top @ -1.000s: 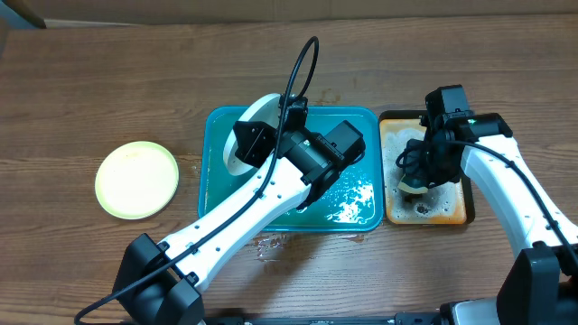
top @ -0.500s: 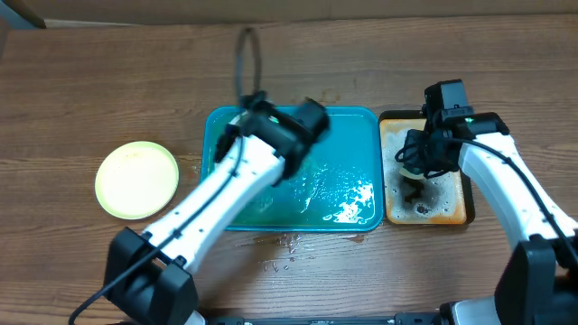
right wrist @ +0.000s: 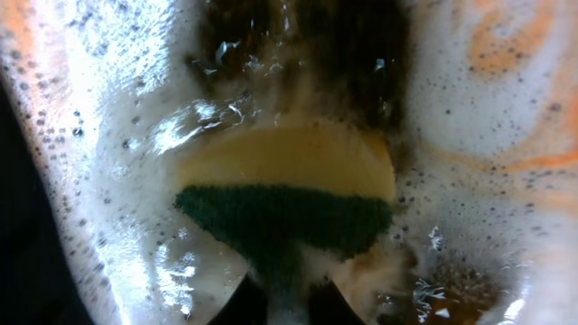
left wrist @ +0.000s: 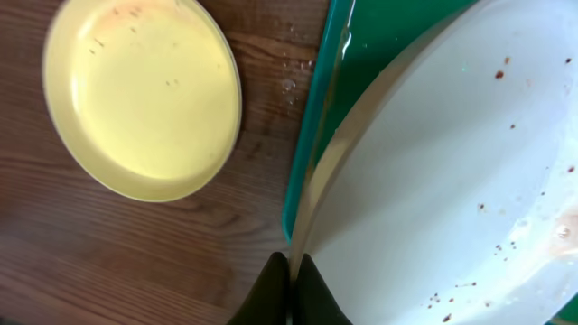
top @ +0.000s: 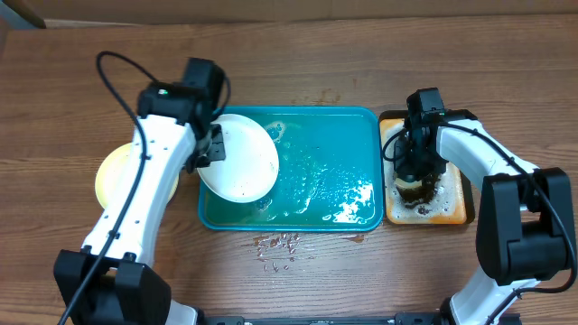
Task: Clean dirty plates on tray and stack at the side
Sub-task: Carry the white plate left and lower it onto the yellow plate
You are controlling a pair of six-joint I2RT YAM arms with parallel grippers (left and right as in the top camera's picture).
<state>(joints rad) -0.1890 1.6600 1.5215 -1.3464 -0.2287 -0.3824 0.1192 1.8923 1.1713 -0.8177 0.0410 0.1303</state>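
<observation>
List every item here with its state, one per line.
teal tray, wet and soapy
white plate, held at its rim over the teal tray's left edge, brown specks inside
yellow-green plate, lying flat beside the teal tray, nearly clean
small tray, foamy, brown-stained
sponge, sudsy, down in the small tray's foam
left gripper, shut on white plate
right gripper, shut on sponge

My right hand [right wrist: 287,296] is clamped on a sponge [right wrist: 287,181]. Only the dark fingers [right wrist: 237,311] show, at the bottom edge, one on each side of the sponge's squeezed end. The sponge fans out just ahead of the hand, green scouring layer nearest the fingers and yellow layer beyond it. White foam [right wrist: 99,135] lies thick on both sides. Past the sponge I see a dark brown wet patch [right wrist: 307,54]. Ahead to the right, orange streaks show in the suds. A black band [right wrist: 18,235] runs along the far left.
</observation>
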